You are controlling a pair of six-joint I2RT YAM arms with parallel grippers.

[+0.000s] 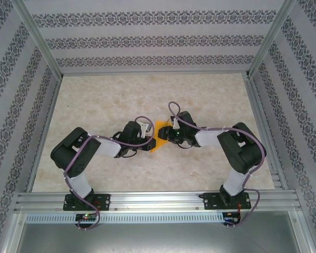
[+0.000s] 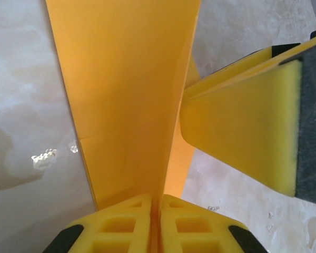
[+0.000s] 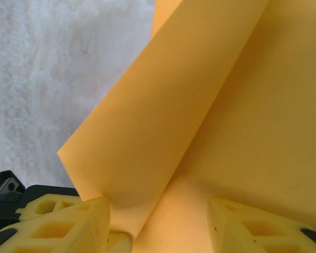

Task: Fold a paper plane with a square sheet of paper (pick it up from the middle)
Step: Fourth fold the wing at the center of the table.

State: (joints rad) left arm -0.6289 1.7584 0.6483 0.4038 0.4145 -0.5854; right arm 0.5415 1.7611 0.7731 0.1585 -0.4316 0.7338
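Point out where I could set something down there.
The far half of the table, up to the back wall, is bare; so is the strip between the arm bases. Crowded middle: left tool and right tool meet at the orange paper.

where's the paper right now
In the top view the paper is at the middle of the table, pinched in the left gripper, with the right gripper open around its other side.
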